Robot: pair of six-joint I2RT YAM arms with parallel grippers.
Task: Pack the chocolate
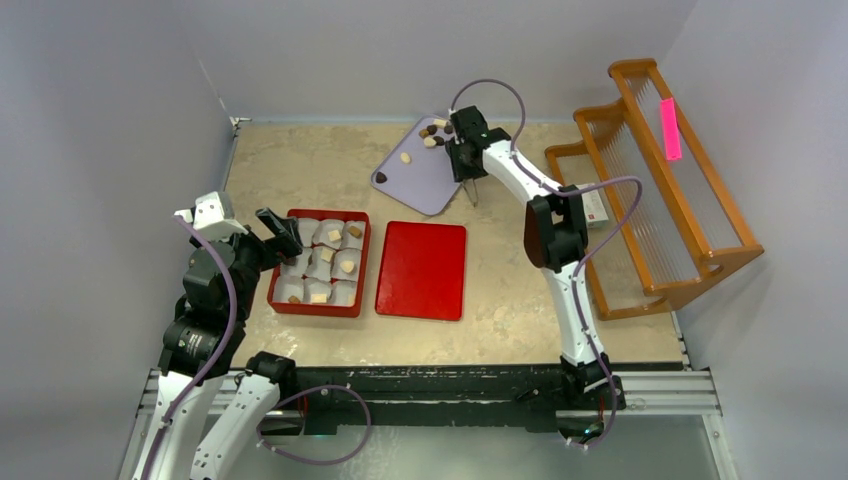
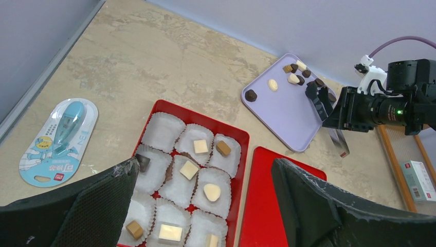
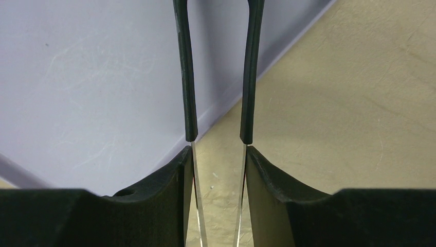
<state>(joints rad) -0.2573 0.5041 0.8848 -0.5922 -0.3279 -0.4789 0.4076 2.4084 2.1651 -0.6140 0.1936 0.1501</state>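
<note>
Several chocolate pieces (image 1: 432, 135), cream and dark brown, lie at the far end of a lilac tray (image 1: 425, 175); they also show in the left wrist view (image 2: 295, 77). A red box (image 1: 362, 272) holds white paper cups, several with a chocolate (image 2: 212, 192) in them. My left gripper (image 1: 282, 232) is open and empty, hovering over the box's left side (image 2: 204, 162). My right gripper (image 1: 466, 160) is shut on metal tongs (image 1: 473, 195) with black sleeves (image 3: 191, 77), beside the tray's right edge. The tong tips (image 2: 340, 146) hang over the tray and carry nothing.
A red lid (image 1: 421, 270) lies flat right of the box. A wooden rack (image 1: 690, 230) with a pink tag (image 1: 670, 128) stands at the right, with a small box (image 1: 595, 208) by it. A blue correction-tape pack (image 2: 59, 134) lies left of the box.
</note>
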